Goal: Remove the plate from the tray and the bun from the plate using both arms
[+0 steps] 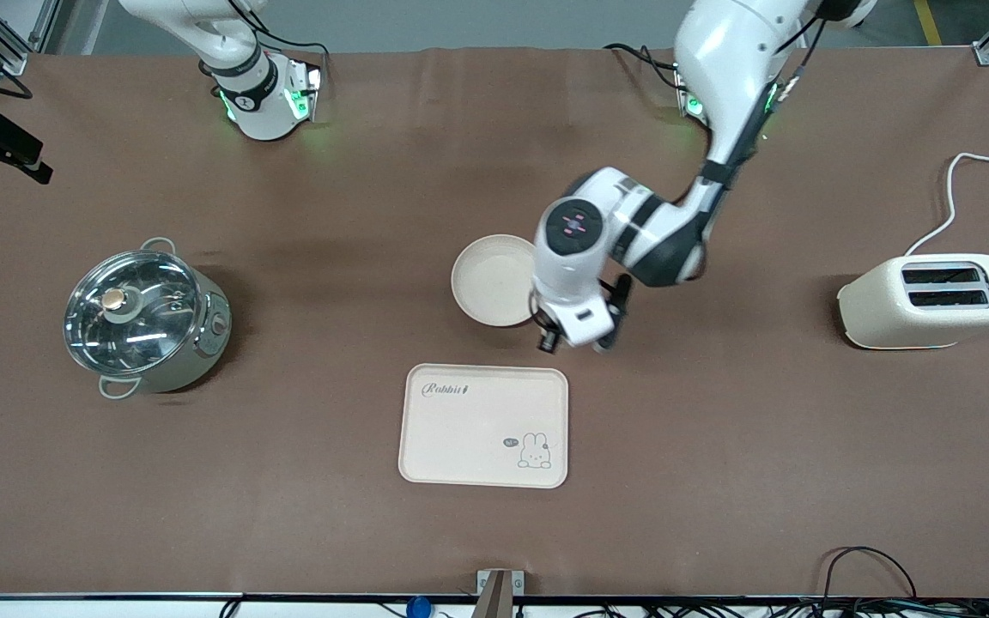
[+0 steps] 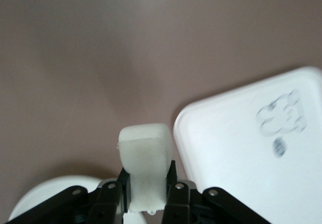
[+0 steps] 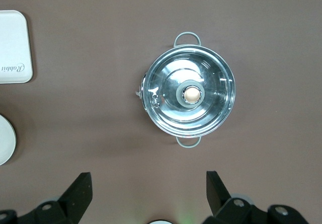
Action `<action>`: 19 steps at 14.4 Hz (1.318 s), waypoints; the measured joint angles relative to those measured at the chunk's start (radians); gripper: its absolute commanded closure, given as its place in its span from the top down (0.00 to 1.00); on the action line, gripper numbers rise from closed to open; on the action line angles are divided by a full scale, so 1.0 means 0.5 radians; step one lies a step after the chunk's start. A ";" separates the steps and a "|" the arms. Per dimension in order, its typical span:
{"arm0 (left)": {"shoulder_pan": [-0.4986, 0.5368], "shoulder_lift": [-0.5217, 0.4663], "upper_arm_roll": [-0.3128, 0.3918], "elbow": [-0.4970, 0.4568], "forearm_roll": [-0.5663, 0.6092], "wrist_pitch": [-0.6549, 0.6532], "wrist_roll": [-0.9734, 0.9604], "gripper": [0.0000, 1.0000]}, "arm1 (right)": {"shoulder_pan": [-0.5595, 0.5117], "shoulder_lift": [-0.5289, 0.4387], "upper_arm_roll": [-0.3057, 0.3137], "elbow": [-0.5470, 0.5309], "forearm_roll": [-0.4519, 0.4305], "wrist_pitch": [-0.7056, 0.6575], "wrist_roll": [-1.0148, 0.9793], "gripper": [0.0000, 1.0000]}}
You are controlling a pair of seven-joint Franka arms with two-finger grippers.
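Observation:
The round cream plate [image 1: 492,279] lies on the brown table, farther from the front camera than the rabbit tray [image 1: 483,427]. My left gripper [image 1: 576,339] hangs over bare table just off the plate's rim, between plate and tray. In the left wrist view it [image 2: 147,171] is shut on the pale bun [image 2: 145,153], which sticks out past the fingertips. That view also shows the plate's edge [image 2: 45,196] and a tray corner [image 2: 241,173]. My right gripper [image 3: 148,189] is open and empty, high above the table; the right arm waits near its base.
A steel pot with a glass lid [image 1: 144,316] stands toward the right arm's end, also in the right wrist view [image 3: 187,94]. A cream toaster [image 1: 931,300] with a white cord stands toward the left arm's end.

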 measured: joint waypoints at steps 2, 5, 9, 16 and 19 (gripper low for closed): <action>0.175 0.009 0.003 0.001 0.010 -0.005 0.236 0.30 | 0.000 0.000 -0.004 0.007 0.000 0.002 0.000 1.00; 0.406 0.094 0.004 -0.014 0.086 -0.006 0.484 0.35 | 0.000 -0.007 -0.004 0.025 0.000 -0.019 0.000 1.00; 0.549 0.247 0.002 -0.017 0.135 0.004 0.607 0.56 | -0.001 -0.026 -0.011 0.027 -0.003 -0.026 0.000 1.00; 0.540 0.241 -0.009 0.028 0.146 0.004 0.659 1.00 | 0.002 -0.024 0.004 0.010 -0.003 -0.040 0.000 1.00; 0.542 0.113 -0.012 0.052 0.146 -0.009 0.798 1.00 | 0.002 -0.024 0.004 -0.006 -0.003 -0.049 0.000 1.00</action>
